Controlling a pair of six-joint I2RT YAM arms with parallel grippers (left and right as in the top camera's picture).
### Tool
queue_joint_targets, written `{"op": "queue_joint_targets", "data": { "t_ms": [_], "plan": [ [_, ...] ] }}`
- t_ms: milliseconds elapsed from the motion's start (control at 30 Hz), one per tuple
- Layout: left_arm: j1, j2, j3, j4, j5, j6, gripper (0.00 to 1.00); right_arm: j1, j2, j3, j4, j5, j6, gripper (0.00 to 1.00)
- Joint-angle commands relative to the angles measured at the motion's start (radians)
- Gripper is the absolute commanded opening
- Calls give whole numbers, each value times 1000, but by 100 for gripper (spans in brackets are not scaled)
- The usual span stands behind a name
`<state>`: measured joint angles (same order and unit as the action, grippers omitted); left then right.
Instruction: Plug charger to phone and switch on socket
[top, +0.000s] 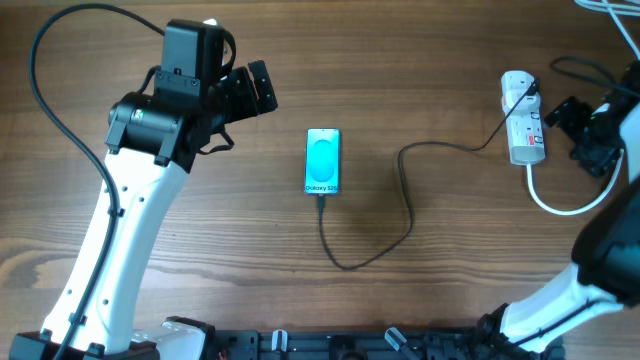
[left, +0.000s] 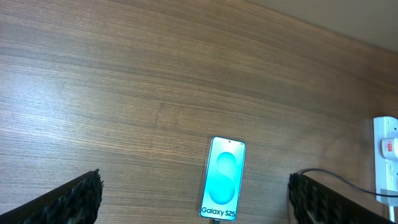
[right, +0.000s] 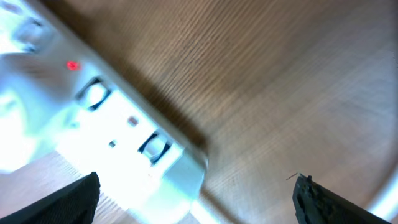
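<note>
The phone (top: 323, 161) lies flat mid-table, cyan screen up, "Galaxy" text at its near end; it also shows in the left wrist view (left: 224, 178). The black charger cable (top: 372, 252) meets the phone's near end, loops right and runs to the white socket strip (top: 523, 118) at the far right. The strip fills the left of the right wrist view (right: 118, 130), where a small red light (right: 73, 65) glows. My left gripper (top: 255, 88) is open and empty, up left of the phone. My right gripper (top: 585, 130) is open and empty, just right of the strip.
The strip's thick white lead (top: 560, 208) curves from its near end toward the right arm. More cables (top: 620, 25) hang at the far right corner. The table's far edge shows in the left wrist view (left: 348, 34).
</note>
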<state>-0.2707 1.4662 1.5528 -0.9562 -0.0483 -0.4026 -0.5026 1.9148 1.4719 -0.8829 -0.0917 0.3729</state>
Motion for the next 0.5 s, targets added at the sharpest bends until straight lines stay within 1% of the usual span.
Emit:
{"op": "queue_joint_targets", "data": {
  "t_ms": [0,133,233,467],
  "plan": [
    [5,-6,-3,1,-13,-5,100,3,-164,-5,-53,17,52,100],
    [5,-6,-3,1,-13,-5,100,29,-307,-18,-122,17,25,100],
    [5,-6,-2,1,-13,-5,100,78,-436,-74,-117,17,-6,100],
    [5,-6,-3,1,-13,-5,100,217,-764,-288,-77,24,-6,100]
  ]
}}
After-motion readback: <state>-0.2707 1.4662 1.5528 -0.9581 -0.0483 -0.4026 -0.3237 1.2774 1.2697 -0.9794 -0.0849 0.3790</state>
